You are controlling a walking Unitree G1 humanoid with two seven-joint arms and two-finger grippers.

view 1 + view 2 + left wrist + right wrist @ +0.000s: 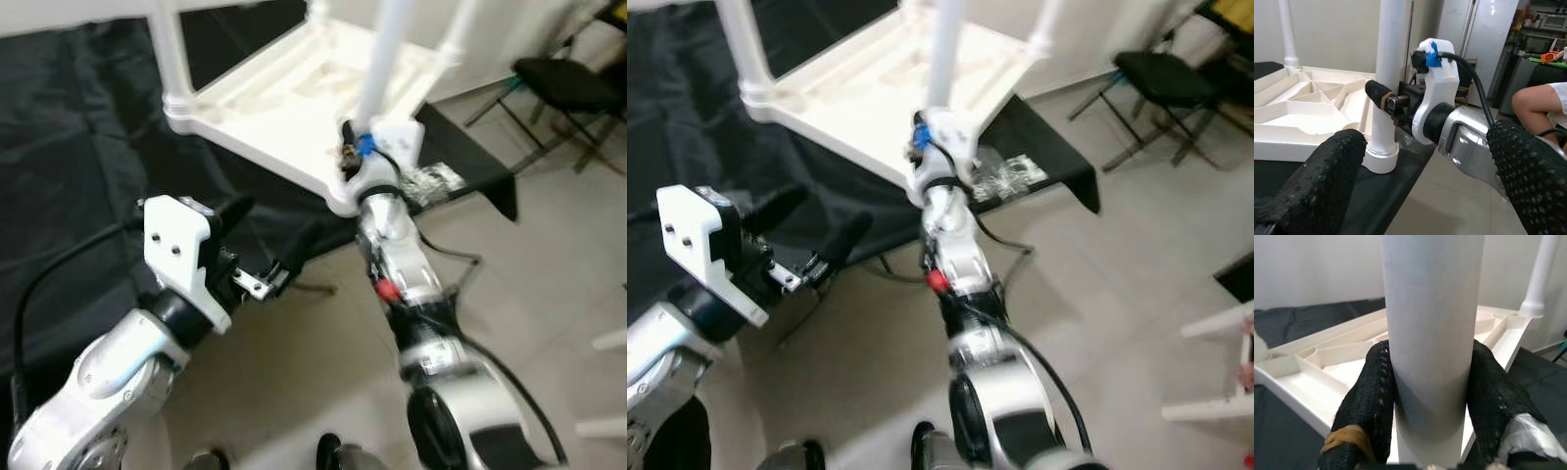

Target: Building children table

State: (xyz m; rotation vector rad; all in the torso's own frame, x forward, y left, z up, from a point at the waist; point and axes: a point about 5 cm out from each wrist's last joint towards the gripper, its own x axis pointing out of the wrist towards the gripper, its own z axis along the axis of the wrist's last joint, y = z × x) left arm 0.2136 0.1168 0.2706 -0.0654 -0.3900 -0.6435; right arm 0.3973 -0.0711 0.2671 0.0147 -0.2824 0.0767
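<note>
An upturned white table top (pixel 284 98) sits at the upper centre of the frame with four legs standing on it. The right gripper (pixel 1432 404) clamps the nearest leg (pixel 384 59) (both fingers pressed against it). The left gripper (pixel 265 245), spread wide, holds nothing at centre left.

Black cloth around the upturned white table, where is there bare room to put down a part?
The black cloth lies bare to the robot's left of the upturned white plastic table. The pale tiled floor by the black folding chair is open. It is crowded at the near corner, where the right gripper clamps the white table leg.
</note>
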